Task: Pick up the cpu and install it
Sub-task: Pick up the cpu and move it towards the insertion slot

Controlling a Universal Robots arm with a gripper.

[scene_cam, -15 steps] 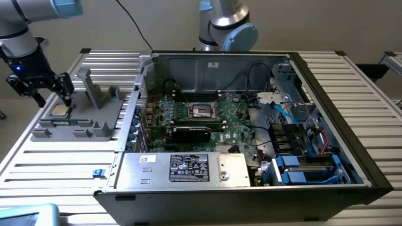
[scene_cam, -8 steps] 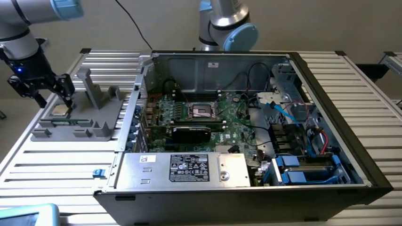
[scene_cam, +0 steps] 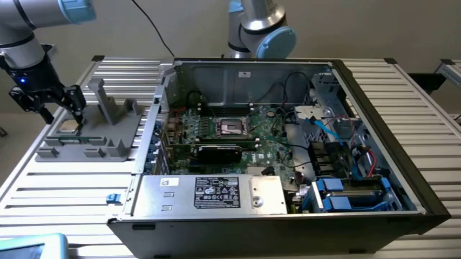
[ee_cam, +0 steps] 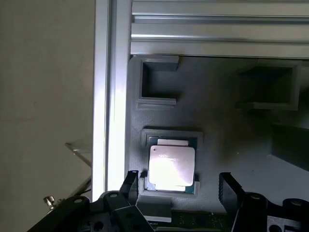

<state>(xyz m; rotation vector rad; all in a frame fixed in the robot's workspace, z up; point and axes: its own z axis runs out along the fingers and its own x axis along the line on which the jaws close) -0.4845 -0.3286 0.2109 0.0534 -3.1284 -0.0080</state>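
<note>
Pickup is not yet made: the small square silvery-topped cpu [ee_cam: 171,166] lies in the grey plastic tray [scene_cam: 86,141], at nine o'clock from the open black computer case [scene_cam: 216,237] in the exterior view. The black claw [ee_cam: 179,186] hovers released above it. Lifting and installing are both left.

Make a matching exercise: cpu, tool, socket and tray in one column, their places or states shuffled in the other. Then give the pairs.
Column one
1. cpu
2. tool
3. socket
4. tray

Column two
A. open, poised at the cpu
B. on the green board inside the case
C. lying flat in a recess of the tray
D. on the slatted table, beside the case on the exterior view's left

Pairs: 1-C, 2-A, 3-B, 4-D
</note>
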